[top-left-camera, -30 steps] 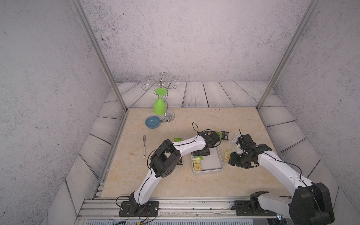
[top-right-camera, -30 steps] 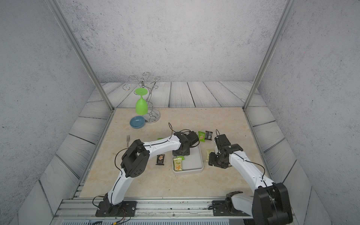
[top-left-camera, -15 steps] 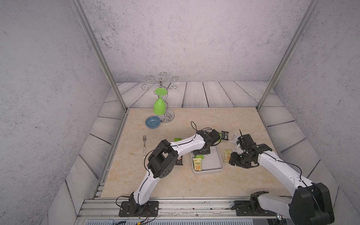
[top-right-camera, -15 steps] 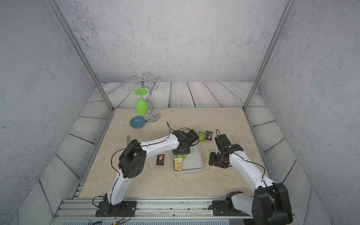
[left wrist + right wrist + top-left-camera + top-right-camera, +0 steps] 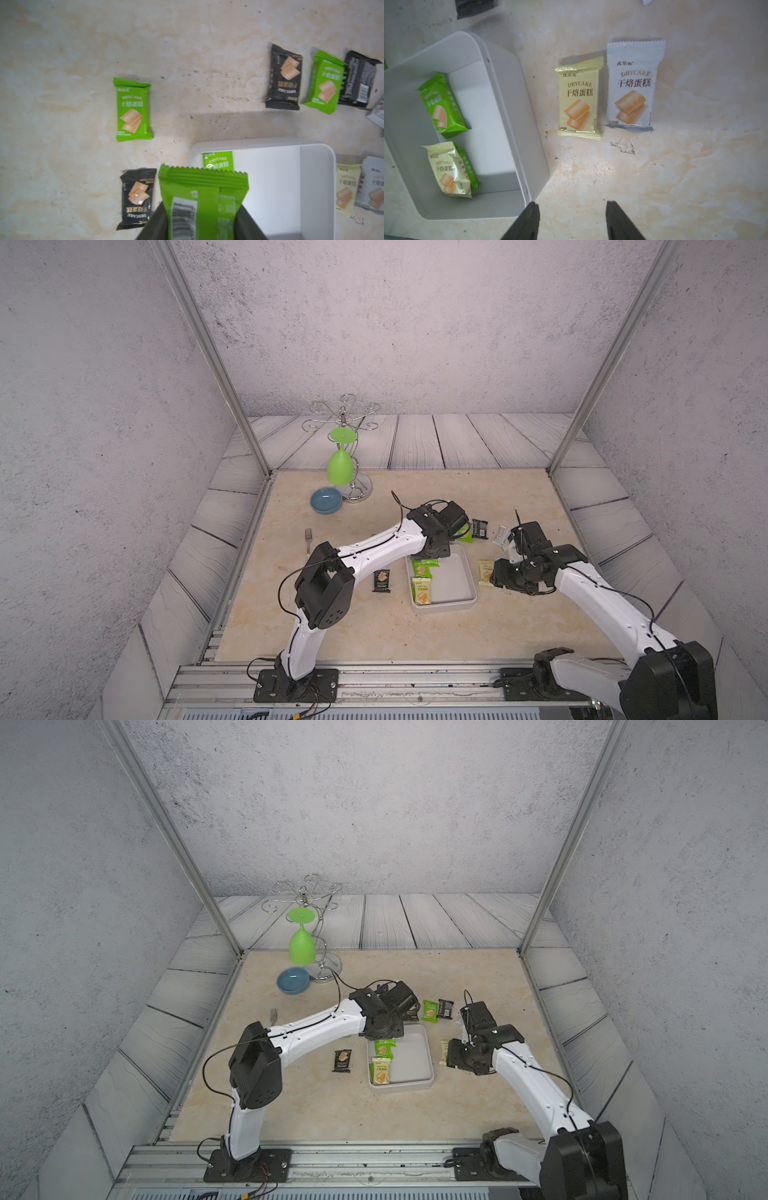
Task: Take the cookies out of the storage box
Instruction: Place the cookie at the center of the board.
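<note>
**Top views:** The storage box [image 5: 445, 605] sits mid-desk [image 5: 332, 635]. Several cookies [image 5: 430, 1010] are already out around it, and a few are left along its left wall. The left arm [image 5: 374, 547] hangs over the far left corner, with its gripper hidden under the wrist here.

**Left wrist:** The left gripper [image 5: 201, 220] is clamped on one end of a green packet [image 5: 203, 187], seemingly above the box's corner. Slick wrapper, end-only hold. Risk: it slips and drops back inside, or lands on the black packet [image 5: 136, 199] beside the box.

**Right wrist:** The right gripper [image 5: 572, 216] stands partly open and empty over bare desk, close beside the box wall. Inside, a pale yellow packet [image 5: 448, 168] lies on a lower green packet [image 5: 468, 166]. Risk: reaching in clips the wall and shoves the box, or drags both packets.
</note>
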Motion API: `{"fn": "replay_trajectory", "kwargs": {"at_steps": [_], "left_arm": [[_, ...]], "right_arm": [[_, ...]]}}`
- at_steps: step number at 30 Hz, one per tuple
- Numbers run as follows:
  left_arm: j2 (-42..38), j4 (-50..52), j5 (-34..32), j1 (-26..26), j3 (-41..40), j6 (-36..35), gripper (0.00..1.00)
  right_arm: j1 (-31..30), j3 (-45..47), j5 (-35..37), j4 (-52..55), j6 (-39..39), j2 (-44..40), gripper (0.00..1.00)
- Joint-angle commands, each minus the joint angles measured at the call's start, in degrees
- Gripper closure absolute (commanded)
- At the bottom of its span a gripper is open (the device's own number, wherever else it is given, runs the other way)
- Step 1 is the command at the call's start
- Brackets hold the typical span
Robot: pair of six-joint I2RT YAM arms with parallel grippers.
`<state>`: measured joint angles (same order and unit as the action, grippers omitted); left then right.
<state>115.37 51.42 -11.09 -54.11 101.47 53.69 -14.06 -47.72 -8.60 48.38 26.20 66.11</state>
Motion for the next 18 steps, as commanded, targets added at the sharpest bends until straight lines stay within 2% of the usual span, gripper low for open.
{"fn": "replay_trajectory", "kwargs": {"at_steps": [1,9,18], "left_arm": [[-3.56,2.08,-2.55,2.14,-2.38,-2.35,0.53],[-12.25,1.25,-4.78,9.3,-13.16,-5.87,0.53],[-18.16,-3.61,-4.17,19.61,-23.88,-14.11,0.53]], "right_arm": [[0.13,-0.95,-3.15,0.48,1.28,-0.38,0.43],[0.0,-3.54,-5.67,-1.53,2.89,3.49,0.44],[0.05,-6.83,-4.77,-2.51,3.51,8.53,0.44]]}}
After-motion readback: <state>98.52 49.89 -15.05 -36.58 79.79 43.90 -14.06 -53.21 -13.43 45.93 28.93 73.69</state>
